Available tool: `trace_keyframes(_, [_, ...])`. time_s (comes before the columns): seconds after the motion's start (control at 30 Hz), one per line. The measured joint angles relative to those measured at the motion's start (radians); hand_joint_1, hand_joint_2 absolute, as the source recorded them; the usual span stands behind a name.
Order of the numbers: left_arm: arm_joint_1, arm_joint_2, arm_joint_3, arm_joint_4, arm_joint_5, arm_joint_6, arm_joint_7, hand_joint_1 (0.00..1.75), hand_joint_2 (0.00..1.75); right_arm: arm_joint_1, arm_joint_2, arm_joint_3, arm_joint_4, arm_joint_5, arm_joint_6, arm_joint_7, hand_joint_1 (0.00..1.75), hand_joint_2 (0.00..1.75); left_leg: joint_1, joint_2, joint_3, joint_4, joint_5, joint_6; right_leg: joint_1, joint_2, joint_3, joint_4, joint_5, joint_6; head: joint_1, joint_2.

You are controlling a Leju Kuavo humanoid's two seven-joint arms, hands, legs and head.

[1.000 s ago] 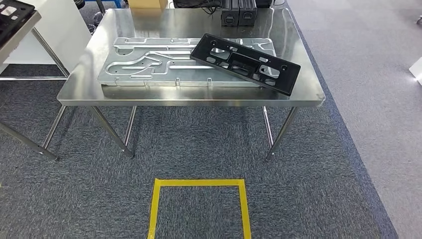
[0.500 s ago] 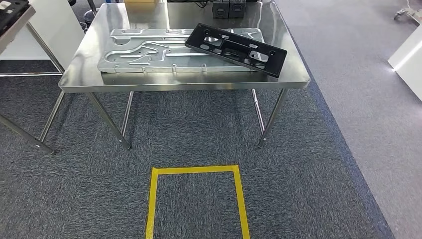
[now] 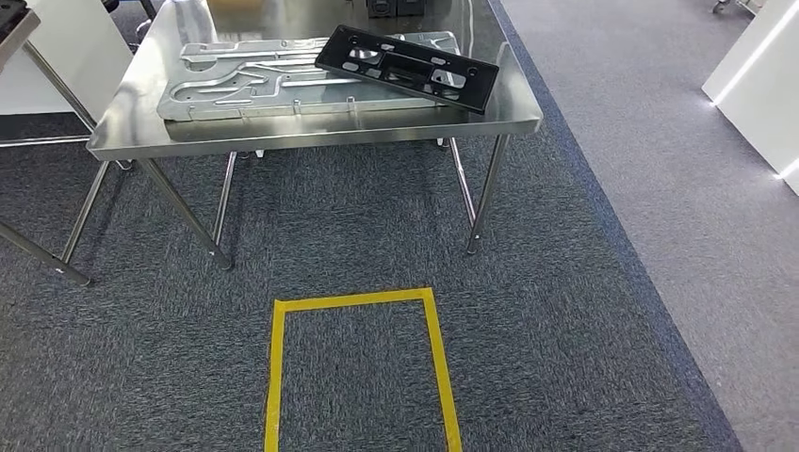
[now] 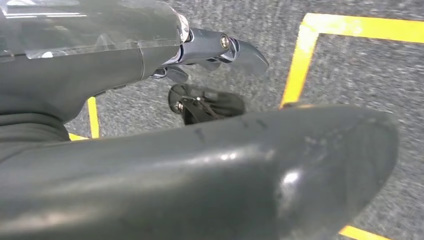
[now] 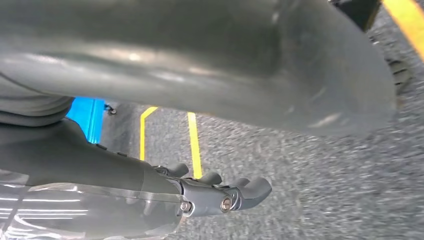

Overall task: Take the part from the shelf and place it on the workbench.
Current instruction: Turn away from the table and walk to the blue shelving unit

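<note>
A long black plastic part [image 3: 407, 68] with several cut-outs lies at an angle on the steel workbench [image 3: 311, 132], its near end close to the bench's right front corner. It rests partly on a flat silver plate [image 3: 236, 80] with routed grooves. My left hand [image 4: 150, 125] hangs over the carpet, its thumb wide apart from its dark fingers [image 4: 225, 50], and it holds nothing. My right hand [image 5: 175, 100] also hangs over the carpet, with its fingers [image 5: 225, 192] away from the thumb and nothing in it.
A yellow tape square [image 3: 356, 301] marks the grey carpet in front of the bench. A second steel table's edge [image 3: 14, 28] and leg [image 3: 42, 254] stand at the left. A white cabinet [image 3: 758, 75] is at the far right, across lighter floor.
The whole picture has shifted: the camera has drawn back and turned, so the bench now sits higher and further left. The black part lies as before on the plate.
</note>
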Motion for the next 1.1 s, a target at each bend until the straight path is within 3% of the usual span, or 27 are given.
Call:
trace_keyframes(0.07, [-0.002,-0.001,-0.001,0.0,-0.006,-0.001,-0.005,0.0,0.0,0.002,-0.001,0.0,0.0,-0.005,0.0,-0.008,0.0,0.0,-0.004,-0.001,0.114,-0.161,-0.002,0.009,0.003,0.004,-0.025,0.012,0.019,0.008,0.0,0.0])
trace_keyframes(0.1, [-0.002,-0.001,-0.001,0.0,-0.008,-0.001,-0.007,0.0,0.0,0.004,-0.001,0.0,0.0,-0.007,0.0,-0.013,0.0,0.0,-0.006,-0.002,0.147,-0.214,-0.014,0.012,0.003,0.005,-0.032,0.015,0.029,0.013,0.0,0.0])
trace_keyframes(0.13, [-0.003,-0.001,-0.001,0.0,-0.01,-0.001,-0.008,0.0,0.0,0.005,-0.001,0.0,0.0,-0.008,0.001,-0.017,0.0,0.0,-0.009,-0.002,0.159,-0.241,-0.02,0.016,0.002,0.005,-0.035,0.015,0.039,0.018,0.0,0.0])
trace_keyframes(0.2, [-0.002,-0.001,-0.001,0.0,-0.012,0.001,-0.009,0.0,0.0,0.008,-0.001,0.0,0.0,-0.008,0.003,-0.022,0.0,0.0,-0.009,0.002,0.147,-0.247,-0.004,0.027,0.0,0.007,-0.041,0.015,0.047,0.029,0.0,0.0])
trace_keyframes(0.23, [-0.002,-0.001,-0.001,0.0,-0.013,0.002,-0.01,0.0,0.0,0.008,-0.001,0.0,0.0,-0.008,0.004,-0.024,0.0,0.0,-0.008,0.005,0.137,-0.248,0.008,0.035,-0.002,0.008,-0.048,0.031,0.024,0.034,0.0,0.0])
trace_keyframes(0.27, [-0.002,0.0,-0.001,0.0,-0.015,0.003,-0.011,0.0,0.0,0.009,-0.001,0.0,0.001,-0.007,0.005,-0.027,0.0,0.0,-0.007,0.007,0.124,-0.25,0.022,0.041,-0.004,0.01,-0.061,0.066,-0.017,0.038,0.0,0.0])
trace_keyframes(0.33, [-0.002,0.001,-0.001,0.0,-0.017,0.005,-0.013,0.0,0.0,0.008,0.001,0.0,0.004,-0.005,0.006,-0.031,0.0,0.0,-0.009,0.01,0.094,-0.248,0.047,0.049,-0.01,0.012,-0.093,0.191,-0.124,0.044,0.0,0.0])
trace_keyframes(0.37, [-0.001,0.002,-0.001,0.0,-0.019,0.006,-0.014,0.0,0.0,0.008,0.004,0.0,0.006,-0.004,0.006,-0.032,0.0,0.0,-0.011,0.01,0.077,-0.246,0.059,0.048,-0.013,0.012,-0.104,0.255,-0.155,0.047,0.0,0.0])
trace_keyframes(0.4, [-0.001,0.003,-0.002,0.0,-0.019,0.008,-0.015,0.0,0.0,0.008,0.006,0.0,0.008,-0.003,0.006,-0.033,0.0,0.0,-0.012,0.011,0.059,-0.242,0.07,0.047,-0.015,0.012,-0.105,0.3,-0.161,0.05,0.0,0.0])
trace_keyframes(0.43, [-0.001,0.004,-0.002,0.0,-0.019,0.01,-0.015,0.0,0.0,0.007,0.009,0.0,0.009,-0.002,0.006,-0.033,0.0,0.0,-0.013,0.012,0.041,-0.237,0.081,0.045,-0.017,0.011,-0.09,0.314,-0.145,0.052,0.0,0.0])
trace_keyframes(0.5, [-0.001,0.006,-0.002,0.0,-0.02,0.014,-0.016,0.0,0.0,0.004,0.012,0.0,0.011,-0.001,0.006,-0.033,0.0,0.0,-0.013,0.012,0.004,-0.223,0.099,0.038,-0.022,0.011,-0.009,0.234,-0.093,0.053,0.0,0.0])
trace_keyframes(0.57, [-0.001,0.008,-0.002,0.0,-0.021,0.019,-0.02,0.0,0.0,-0.001,0.014,0.0,0.012,0.001,0.009,-0.033,0.0,0.0,-0.014,0.012,-0.025,-0.208,0.114,0.029,-0.02,0.012,0.105,0.076,-0.096,0.046,0.0,0.0])
trace_keyframes(0.6, [-0.001,0.01,-0.002,0.0,-0.022,0.021,-0.022,0.0,0.0,-0.003,0.015,0.0,0.012,0.001,0.011,-0.033,0.0,0.0,-0.014,0.012,-0.033,-0.204,0.121,0.023,-0.017,0.012,0.142,0.018,-0.108,0.041,0.0,0.0])
trace_keyframes(0.63, [-0.002,0.011,-0.002,0.0,-0.022,0.022,-0.024,0.0,0.0,-0.005,0.016,0.0,0.012,0.002,0.013,-0.034,0.0,0.0,-0.012,0.013,-0.038,-0.201,0.129,0.017,-0.012,0.013,0.16,-0.015,-0.119,0.036,0.0,0.0])
trace_keyframes(0.7, [-0.003,0.014,-0.002,0.0,-0.022,0.024,-0.026,0.0,0.0,-0.007,0.017,0.0,0.013,0.003,0.017,-0.034,0.0,0.0,-0.007,0.012,-0.044,-0.198,0.138,0.005,-0.01,0.011,0.151,-0.023,-0.109,0.021,0.0,0.0])
trace_keyframes(0.73, [-0.003,0.016,-0.002,0.0,-0.022,0.024,-0.026,0.0,0.0,-0.008,0.018,0.0,0.014,0.003,0.018,-0.034,0.0,0.0,-0.005,0.009,-0.052,-0.185,0.123,0.0,-0.01,0.008,0.144,-0.024,-0.101,0.013,0.0,0.0])
trace_keyframes(0.77, [-0.003,0.017,-0.002,0.0,-0.022,0.025,-0.026,0.0,0.0,-0.009,0.018,0.0,0.014,0.003,0.018,-0.034,0.0,0.0,-0.004,0.005,-0.065,-0.153,0.089,-0.004,-0.011,0.006,0.134,-0.026,-0.091,0.004,0.0,0.0])
trace_keyframes(0.87, [-0.001,0.018,-0.002,0.0,-0.022,0.025,-0.026,0.0,0.0,-0.01,0.019,0.001,0.015,0.003,0.018,-0.034,0.0,0.0,-0.001,0.0,-0.114,0.03,-0.051,-0.011,-0.005,0.002,0.094,-0.019,-0.061,-0.01,0.0,0.0])
trace_keyframes(0.9, [0.0,0.019,-0.002,0.0,-0.022,0.025,-0.026,0.0,0.0,-0.01,0.019,0.001,0.015,0.003,0.018,-0.034,0.0,0.0,-0.001,0.0,-0.119,0.078,-0.065,-0.011,-0.003,0.002,0.077,-0.015,-0.051,-0.01,0.0,0.0])
trace_keyframes(0.93, [0.0,0.019,-0.002,0.0,-0.022,0.025,-0.026,0.0,0.0,-0.01,0.019,0.001,0.015,0.003,0.018,-0.034,0.0,0.0,0.0,0.0,-0.109,0.097,-0.056,-0.011,-0.001,0.002,0.059,-0.01,-0.042,-0.01,0.0,0.0])
trace_keyframes(0.97, [-0.001,0.019,-0.002,0.0,-0.023,0.026,-0.026,0.0,0.0,-0.011,0.019,0.001,0.015,0.003,0.019,-0.034,0.0,0.0,-0.001,0.0,-0.082,0.078,-0.03,-0.01,0.0,0.002,0.04,-0.004,-0.033,-0.009,0.0,0.0])
trace_keyframes(1.03, [-0.003,0.021,-0.002,0.0,-0.025,0.027,-0.029,0.0,0.0,-0.011,0.02,0.001,0.016,0.004,0.021,-0.036,0.0,0.0,-0.001,-0.001,0.018,-0.047,0.015,-0.003,0.001,0.004,0.009,0.008,-0.017,-0.004,0.0,0.0])
trace_keyframes(1.1, [-0.005,0.023,-0.003,0.0,-0.029,0.029,-0.036,0.0,0.0,-0.012,0.02,0.001,0.016,0.005,0.022,-0.041,0.0,0.0,-0.005,-0.002,0.108,-0.186,0.007,0.004,0.002,0.003,-0.008,0.017,-0.004,0.005,0.0,0.0])
